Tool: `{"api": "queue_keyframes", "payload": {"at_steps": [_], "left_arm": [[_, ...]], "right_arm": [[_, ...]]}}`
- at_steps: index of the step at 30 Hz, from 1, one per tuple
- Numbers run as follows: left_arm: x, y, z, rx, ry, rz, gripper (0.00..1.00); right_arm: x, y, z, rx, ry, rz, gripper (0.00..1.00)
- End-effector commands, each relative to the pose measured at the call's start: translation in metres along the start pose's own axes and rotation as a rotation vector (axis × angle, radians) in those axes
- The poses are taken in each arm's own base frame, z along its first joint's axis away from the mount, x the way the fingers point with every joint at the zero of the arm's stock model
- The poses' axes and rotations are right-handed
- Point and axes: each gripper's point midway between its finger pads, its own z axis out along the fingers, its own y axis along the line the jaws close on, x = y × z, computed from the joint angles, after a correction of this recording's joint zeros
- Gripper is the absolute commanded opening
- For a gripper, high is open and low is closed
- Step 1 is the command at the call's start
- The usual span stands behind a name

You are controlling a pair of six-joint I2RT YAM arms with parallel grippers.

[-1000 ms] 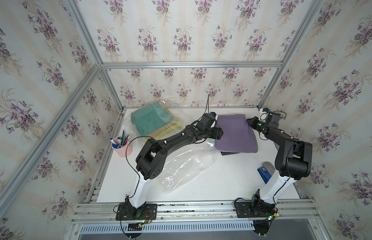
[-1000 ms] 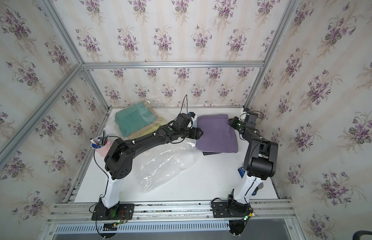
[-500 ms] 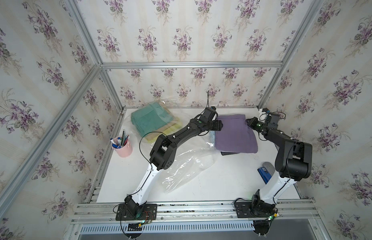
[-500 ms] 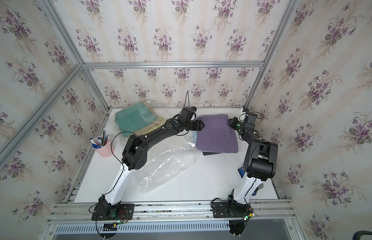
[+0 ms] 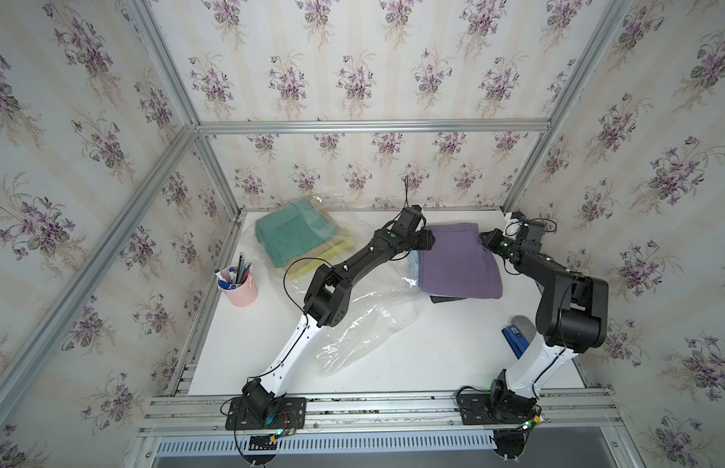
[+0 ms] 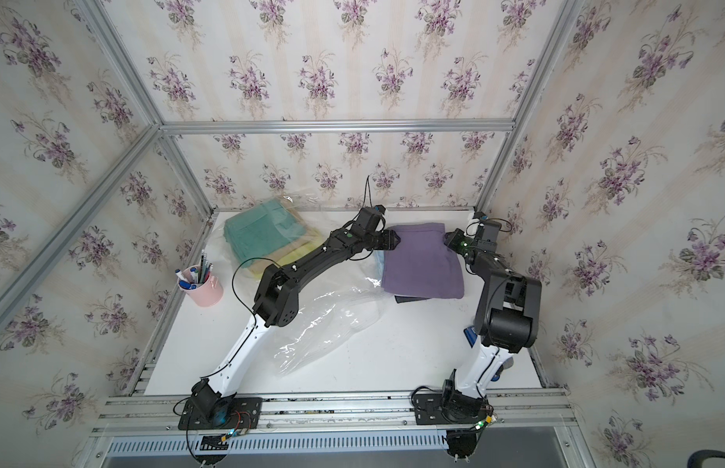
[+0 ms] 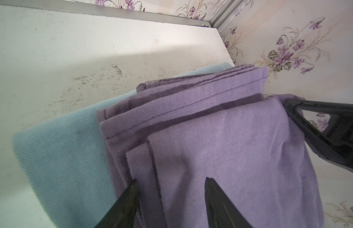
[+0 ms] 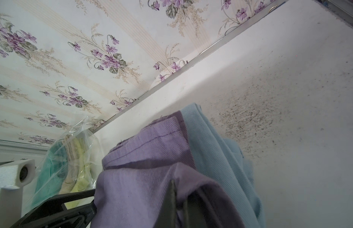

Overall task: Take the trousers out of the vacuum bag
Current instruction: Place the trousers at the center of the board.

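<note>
The job looks roughly half done. Three pairs lie stacked on the bare worktop (image 5: 433,356) on the right arm's side, and they appear to be out of the bag (image 5: 364,324). The purple trousers (image 5: 460,263) are on top, the light blue trousers (image 7: 63,161) are under them, and a dark grey pair (image 5: 443,299) is at the bottom (only its edge peeks out).

The bag sprawls crumpled across the middle of the worktop. Its far end, in the back corner on the left arm's side, holds the teal trousers (image 5: 296,235) lying over a tan pair (image 8: 70,146) and the yellow trousers (image 5: 332,259), all seen through the plastic. Those three are what is left to take out.

The right pincer (image 8: 179,195) is clamped shut on a corner of the purple trousers. The left pincer (image 7: 170,185) has its jaws apart, straddling the opposite edge of the same pair. Folds of cloth sit between the jaws, but no squeeze shows. I cannot tell whether the light blue edge nearest the bag is fully clear of the plastic.
</note>
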Motion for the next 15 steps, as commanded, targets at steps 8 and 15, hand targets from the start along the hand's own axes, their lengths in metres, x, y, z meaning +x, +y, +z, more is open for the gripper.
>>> {"api": "queue_keyframes", "payload": {"at_steps": [8, 15], "left_arm": [[-0.013, -0.003, -0.003, 0.035, -0.024, -0.039, 0.2], [-0.021, -0.001, -0.024, -0.003, -0.039, -0.032, 0.06]], "right_arm": [[-0.006, 0.004, -0.002, -0.003, -0.018, -0.011, 0.0], [-0.017, 0.006, 0.0, -0.002, -0.036, -0.021, 0.01]]}}
